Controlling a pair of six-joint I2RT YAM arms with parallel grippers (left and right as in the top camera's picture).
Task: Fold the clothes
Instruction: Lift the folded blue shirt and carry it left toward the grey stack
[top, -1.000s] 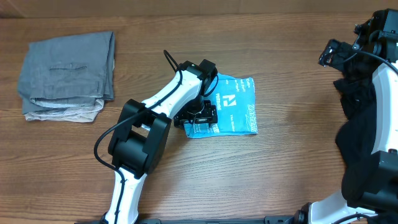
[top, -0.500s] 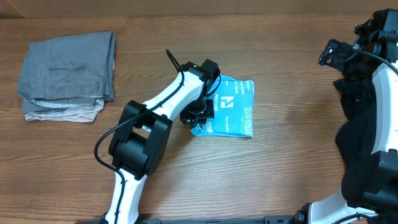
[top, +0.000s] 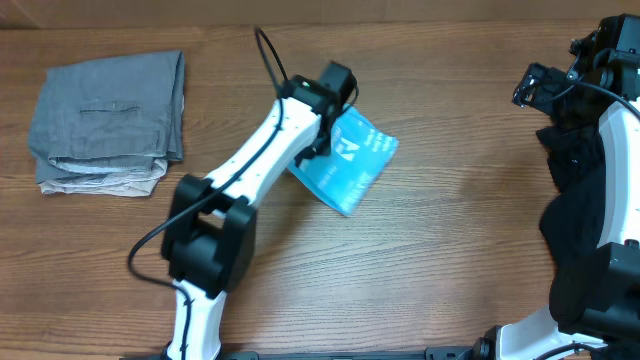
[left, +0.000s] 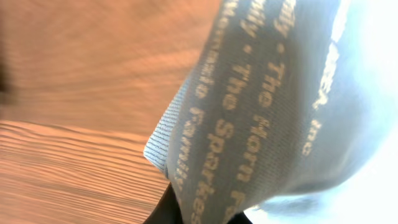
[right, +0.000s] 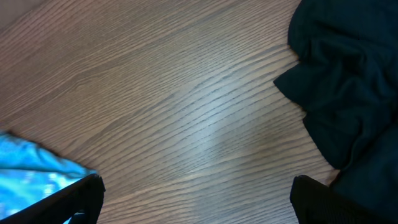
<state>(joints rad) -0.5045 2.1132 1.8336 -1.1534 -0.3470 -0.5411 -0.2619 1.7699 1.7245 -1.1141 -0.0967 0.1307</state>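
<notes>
Since the earlier frame, the left end effector (top: 322, 148) has clenched on the T-shirt (top: 352, 168) and swung it toward 12 o'clock, so it now sits askew near the centre of the table (top: 440, 260). Only the left wrist view resolves the lettering (left: 245, 124). Only the right wrist view shows the right end effector (right: 196, 202) released, jaws wide, with the black garment (right: 348, 81) at 2 o'clock. Overhead count: one T-shirt, one black garment at 3 o'clock, one trousers (top: 110, 100) at 10 o'clock.

Folded grey trousers (top: 108, 105) lie on the wooden table (top: 450, 250).
</notes>
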